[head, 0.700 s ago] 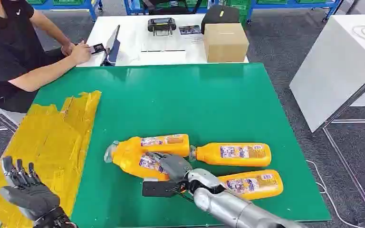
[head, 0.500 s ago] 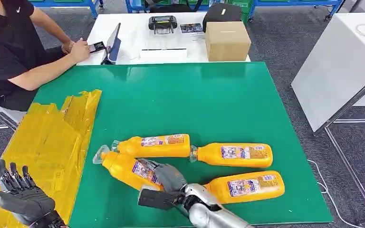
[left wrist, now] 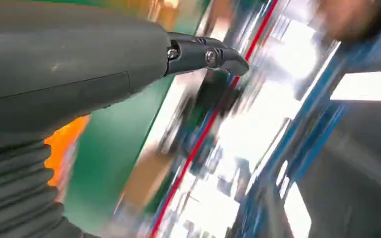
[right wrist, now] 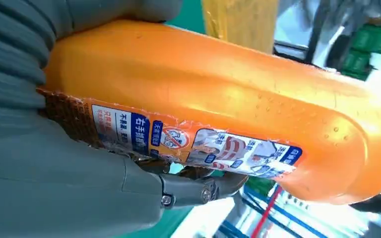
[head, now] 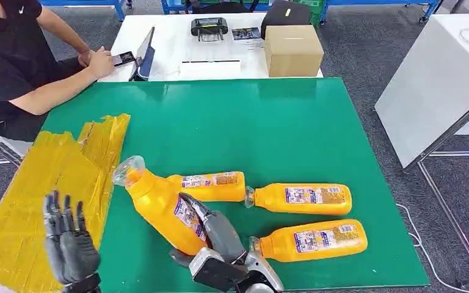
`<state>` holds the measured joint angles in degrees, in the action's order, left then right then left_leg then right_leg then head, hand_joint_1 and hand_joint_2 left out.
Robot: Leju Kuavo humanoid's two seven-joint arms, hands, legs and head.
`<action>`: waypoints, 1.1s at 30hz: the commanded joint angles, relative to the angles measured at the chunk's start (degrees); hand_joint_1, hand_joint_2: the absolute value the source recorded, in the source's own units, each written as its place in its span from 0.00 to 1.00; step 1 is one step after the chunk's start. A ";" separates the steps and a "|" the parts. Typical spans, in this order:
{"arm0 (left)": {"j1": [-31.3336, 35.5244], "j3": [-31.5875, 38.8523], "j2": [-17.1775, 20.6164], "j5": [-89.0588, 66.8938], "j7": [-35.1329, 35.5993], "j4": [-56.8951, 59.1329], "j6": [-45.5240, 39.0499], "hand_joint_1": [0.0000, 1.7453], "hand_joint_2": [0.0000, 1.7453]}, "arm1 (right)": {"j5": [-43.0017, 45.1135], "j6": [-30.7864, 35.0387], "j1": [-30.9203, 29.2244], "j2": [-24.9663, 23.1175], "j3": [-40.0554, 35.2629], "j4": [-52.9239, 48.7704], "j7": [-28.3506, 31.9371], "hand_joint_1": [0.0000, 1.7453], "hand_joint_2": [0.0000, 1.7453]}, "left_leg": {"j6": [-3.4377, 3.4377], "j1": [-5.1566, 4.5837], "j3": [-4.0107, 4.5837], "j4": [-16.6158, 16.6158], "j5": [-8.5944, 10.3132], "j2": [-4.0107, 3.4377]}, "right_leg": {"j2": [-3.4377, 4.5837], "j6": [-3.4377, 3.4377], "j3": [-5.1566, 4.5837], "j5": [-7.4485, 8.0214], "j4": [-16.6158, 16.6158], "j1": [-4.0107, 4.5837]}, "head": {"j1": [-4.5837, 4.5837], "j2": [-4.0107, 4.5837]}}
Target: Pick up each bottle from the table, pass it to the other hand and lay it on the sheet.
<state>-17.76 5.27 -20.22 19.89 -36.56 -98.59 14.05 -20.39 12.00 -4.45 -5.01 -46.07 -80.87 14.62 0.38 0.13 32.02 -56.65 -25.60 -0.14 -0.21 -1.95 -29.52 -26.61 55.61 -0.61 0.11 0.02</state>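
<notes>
Counter: a green surface, seen from the head camera, carrying three orange bottles toward its near edge.
Sheet: crumpled yellow film draped over the counter's left edge, running from about mid-length to the near left corner.
Person: seated beyond the far left corner in a black shirt, forearms resting on a white table behind the counter.
Cardboard box: on that white table, just past the counter's far edge.
Held bottle: gripped around its lower body by the right hand, tilted with its clear cap toward the sheet; the wrist camera shows its label against the palm.
Second bottle: lying on its side, partly behind the held bottle.
Third bottle: lying flat, cap just beside the second bottle's base.
Fourth bottle: lying flat along the near edge, toward the right corner.
Right hand: fingers and thumb wrapped round the held bottle near the near edge.
Left hand: raised over the sheet's near end, fingers extended and apart, holding nothing.
</notes>
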 commanded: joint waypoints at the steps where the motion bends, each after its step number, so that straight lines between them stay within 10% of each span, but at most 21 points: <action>1: -0.14 -2.36 0.22 -1.45 1.52 8.65 11.95 0.00 1.00 | -1.26 -5.65 -2.29 -0.44 0.92 2.80 -0.59 1.00 1.00 | -0.01 0.02 -0.12 0.08 -0.02 -0.05 | 0.06 0.04 0.11 0.01 -0.11 0.03 | -0.02 0.00; 27: 2.81 1.38 0.32 -7.15 1.93 14.69 20.25 0.00 1.00 | -5.72 -16.09 -18.36 -6.83 -17.39 27.55 -3.27 1.00 1.00 | -0.05 0.13 -0.15 0.10 -0.04 -0.19 | 0.23 0.10 0.14 0.07 -0.17 0.17 | -0.02 0.00; 28: 2.87 1.40 0.31 -7.17 1.89 14.74 20.27 1.00 1.00 | -5.69 -16.11 -18.44 -6.79 -17.36 27.53 -3.24 1.00 1.00 | -0.03 0.04 -0.09 0.11 0.00 -0.11 | 0.14 0.06 0.07 0.04 -0.11 0.09 | -0.02 0.00; 33: 3.01 1.41 0.28 -7.19 1.85 14.79 20.28 1.00 1.00 | -5.66 -16.14 -18.48 -6.67 -17.33 27.45 -3.21 1.00 1.00 | -0.01 0.03 -0.03 0.06 0.00 -0.05 | 0.08 0.03 0.03 0.02 -0.08 0.07 | 0.00 0.00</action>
<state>-16.96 6.95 -20.35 13.66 -35.08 -88.13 33.70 -25.86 -3.52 -19.26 -10.69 -58.05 -60.19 11.37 0.38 0.13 32.10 -56.65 -25.59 -0.14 -0.20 -1.95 -29.58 -26.62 55.63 -0.58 0.11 0.02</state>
